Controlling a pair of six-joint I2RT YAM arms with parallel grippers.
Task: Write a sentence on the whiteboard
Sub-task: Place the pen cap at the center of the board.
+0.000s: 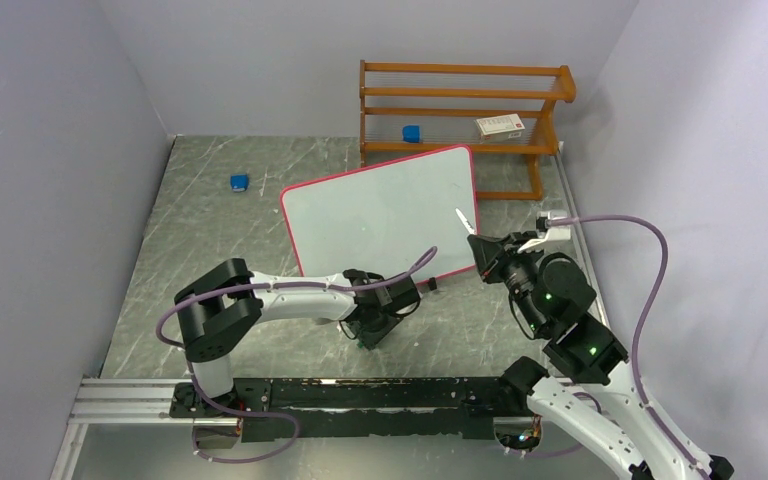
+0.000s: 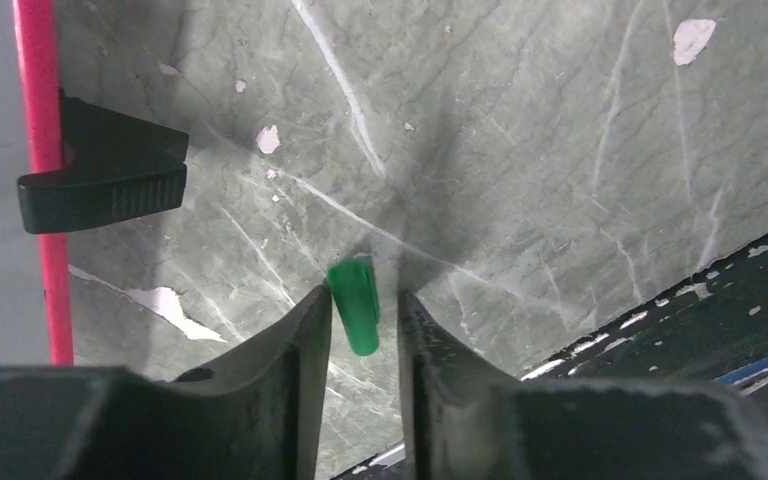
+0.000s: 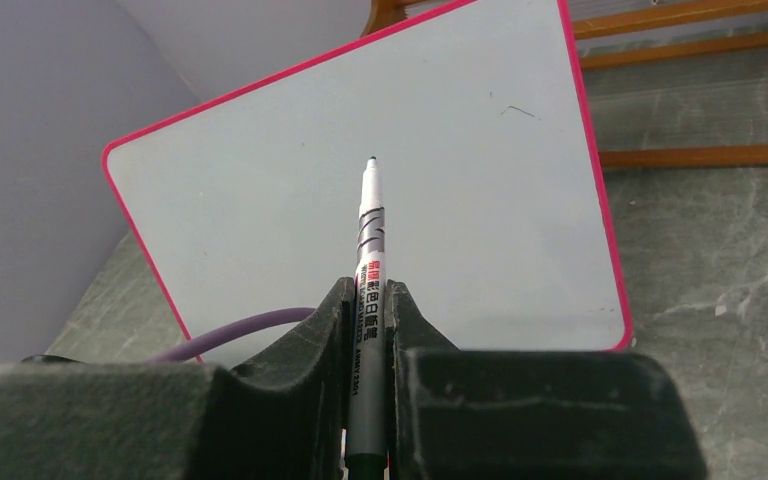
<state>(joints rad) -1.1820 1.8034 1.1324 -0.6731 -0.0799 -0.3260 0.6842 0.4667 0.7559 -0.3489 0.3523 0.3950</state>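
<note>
Top external view: found the whiteboard resting on the table at centre frame, set askew, far corner close to a wooden rack at upper right. Left wrist view: noted the left gripper low over the table at lower centre, jaws narrowly parted; green cap between them, a gap at its right. Right wrist view: recorded the right gripper at lower centre clamped on a marker, bare tip pointing toward the board.

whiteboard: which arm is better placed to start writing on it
Right. The right gripper is shut on the uncapped marker, tip pointing at the whiteboard. The left gripper, low over the table, stands open around a green cap.
</note>
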